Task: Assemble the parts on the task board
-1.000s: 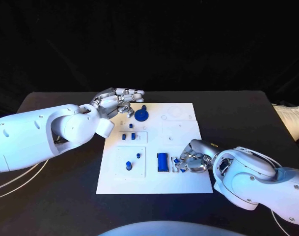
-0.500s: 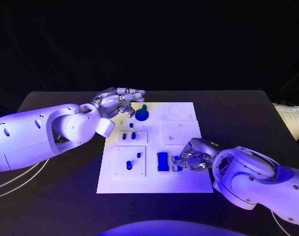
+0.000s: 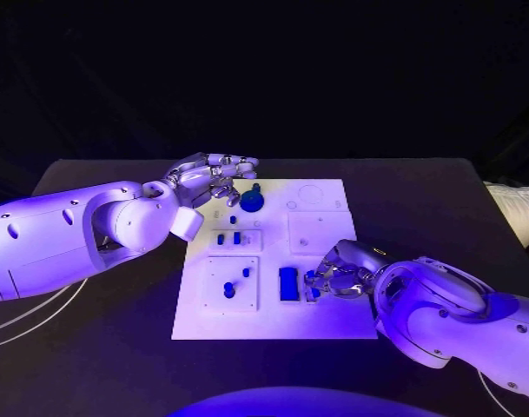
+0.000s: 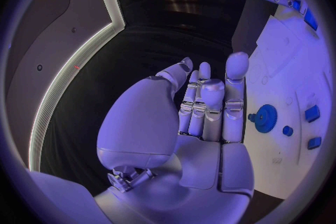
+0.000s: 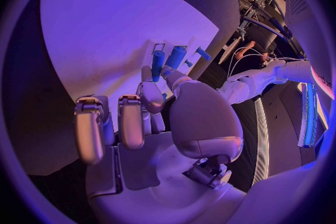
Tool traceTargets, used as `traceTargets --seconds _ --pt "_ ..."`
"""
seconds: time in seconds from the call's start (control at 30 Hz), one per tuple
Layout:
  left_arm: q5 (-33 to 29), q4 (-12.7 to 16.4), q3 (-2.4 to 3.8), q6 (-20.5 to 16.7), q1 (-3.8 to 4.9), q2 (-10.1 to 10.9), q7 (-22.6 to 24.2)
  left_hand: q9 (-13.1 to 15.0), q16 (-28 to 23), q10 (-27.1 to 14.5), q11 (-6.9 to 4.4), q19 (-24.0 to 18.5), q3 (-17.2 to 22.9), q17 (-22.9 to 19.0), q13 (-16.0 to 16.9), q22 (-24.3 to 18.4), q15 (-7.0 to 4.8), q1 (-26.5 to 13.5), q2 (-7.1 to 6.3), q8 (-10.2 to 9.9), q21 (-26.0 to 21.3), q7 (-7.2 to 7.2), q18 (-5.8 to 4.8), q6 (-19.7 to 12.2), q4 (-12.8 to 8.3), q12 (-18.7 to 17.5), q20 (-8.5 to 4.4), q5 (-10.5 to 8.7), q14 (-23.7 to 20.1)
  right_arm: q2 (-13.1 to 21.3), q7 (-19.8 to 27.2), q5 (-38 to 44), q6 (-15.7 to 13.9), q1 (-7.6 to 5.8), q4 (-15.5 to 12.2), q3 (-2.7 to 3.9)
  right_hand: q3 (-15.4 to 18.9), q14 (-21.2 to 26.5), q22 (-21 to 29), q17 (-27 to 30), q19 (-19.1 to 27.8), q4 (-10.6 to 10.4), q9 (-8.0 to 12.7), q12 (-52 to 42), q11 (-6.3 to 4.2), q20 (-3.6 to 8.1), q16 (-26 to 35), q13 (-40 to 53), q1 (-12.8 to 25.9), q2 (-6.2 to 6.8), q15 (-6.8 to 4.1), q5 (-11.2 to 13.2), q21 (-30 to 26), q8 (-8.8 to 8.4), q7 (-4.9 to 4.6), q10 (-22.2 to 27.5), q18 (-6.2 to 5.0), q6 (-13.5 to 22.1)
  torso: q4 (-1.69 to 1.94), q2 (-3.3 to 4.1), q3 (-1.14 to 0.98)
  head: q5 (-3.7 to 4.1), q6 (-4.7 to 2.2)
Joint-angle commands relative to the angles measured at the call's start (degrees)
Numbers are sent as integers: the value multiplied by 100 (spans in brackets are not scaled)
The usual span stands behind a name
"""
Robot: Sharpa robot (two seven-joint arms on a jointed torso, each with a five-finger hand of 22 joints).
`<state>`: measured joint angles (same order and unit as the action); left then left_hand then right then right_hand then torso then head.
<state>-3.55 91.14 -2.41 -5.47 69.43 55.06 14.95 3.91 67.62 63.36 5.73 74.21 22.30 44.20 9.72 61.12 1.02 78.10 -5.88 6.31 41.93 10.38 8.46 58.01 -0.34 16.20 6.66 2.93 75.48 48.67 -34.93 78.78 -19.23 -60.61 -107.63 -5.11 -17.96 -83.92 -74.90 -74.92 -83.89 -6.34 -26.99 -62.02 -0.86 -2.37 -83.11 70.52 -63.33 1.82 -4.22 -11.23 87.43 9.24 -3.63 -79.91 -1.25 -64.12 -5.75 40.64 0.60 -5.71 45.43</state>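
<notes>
The white task board (image 3: 327, 317) lies mid-table. At its far edge stands a blue gear (image 3: 252, 202) (image 4: 265, 118); my left hand (image 3: 212, 179) (image 4: 203, 106) hovers just beside it, fingers straight and close together, holding nothing. Small blue pegs (image 3: 228, 238) stand in the middle plate, and more parts (image 3: 229, 289) lie in the near-left plate. A blue cylinder lies flat near the board's front. Right beside it, my right hand (image 3: 340, 274) (image 5: 157, 103) is raised over the board and seems to pinch a small blue peg (image 3: 312, 287) (image 5: 158, 64) between thumb and finger.
A white bag (image 3: 521, 210) sits at the table's right edge. Pale cables (image 3: 8, 326) trail off the table's left side under my left arm. Bare black table (image 3: 114, 365) lies in front of the board.
My right hand has crept slightly left and away from me, closer to the blue cylinder. The left hand has stayed by the gear.
</notes>
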Motion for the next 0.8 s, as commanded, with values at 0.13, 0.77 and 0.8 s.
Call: traceTargets --seconds 0.13,0.77,0.8 --pt "22 2 4 151 2 -17 2 9 -13 -38 -14 -22 -19 -6 7 -4 -16 -36 36 20 -22 -35 36 -1 9 18 -2 15 -28 -44 -29 -130 308 1 16 1 117 -429 -1216 -544 -428 -107 -18 -19 -2 55 -19 17 34 -15 -36 -208 27 35 18 -53 39 -39 0 3 1 -7 11" --pt "26 -15 1 163 2 -34 -19 10 -14 -40 -17 -26 -23 -10 8 -12 -18 -37 36 25 -37 -38 39 3 11 22 -3 15 -29 -45 -43 -93 403 1 32 1 380 -422 -1188 -519 -410 -264 -26 26 11 54 1 6 125 54 -26 -288 3 30 3 -31 31 -24 -3 -3 -3 -12 31" --pt "27 -15 1 163 2 -35 -20 10 -14 -40 -17 -26 -23 -10 8 -12 -18 -37 36 25 -37 -38 39 3 11 22 -3 15 -29 -46 -43 -91 397 1 34 1 432 -421 -1182 -516 -406 -293 -27 26 12 53 4 8 144 70 -24 -332 -1 29 2 -30 29 -22 -4 -3 -2 -11 28"
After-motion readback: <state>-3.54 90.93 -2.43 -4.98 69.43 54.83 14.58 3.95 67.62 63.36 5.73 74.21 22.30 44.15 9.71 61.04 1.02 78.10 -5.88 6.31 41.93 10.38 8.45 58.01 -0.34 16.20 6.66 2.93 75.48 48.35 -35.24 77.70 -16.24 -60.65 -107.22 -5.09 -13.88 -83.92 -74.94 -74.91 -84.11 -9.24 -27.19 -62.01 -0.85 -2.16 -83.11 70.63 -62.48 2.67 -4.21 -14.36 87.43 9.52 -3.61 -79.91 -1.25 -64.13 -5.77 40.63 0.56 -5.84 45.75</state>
